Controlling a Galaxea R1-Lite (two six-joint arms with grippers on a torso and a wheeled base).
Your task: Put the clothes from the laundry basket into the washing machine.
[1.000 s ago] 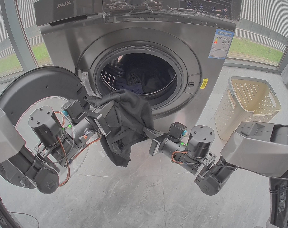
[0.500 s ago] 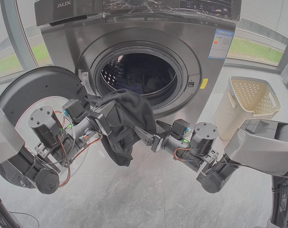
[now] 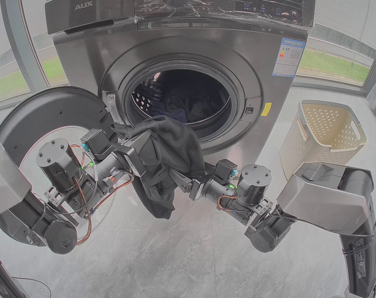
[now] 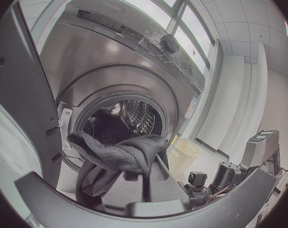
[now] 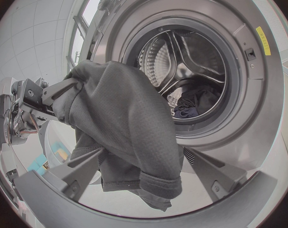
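The dark garment covers the left gripper's fingertips and part of the right gripper. The right arm hides the basket's lower corner. The clothes inside the washing machine merge into one dark heap.

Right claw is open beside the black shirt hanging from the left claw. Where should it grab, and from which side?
Probably the loose lower fold of the black mesh fabric garment, approached from the robot's right, below the left claw. That claw bunches the top, so the rest drapes freely downward, and the right claw has its open fingers either side of that hanging part.
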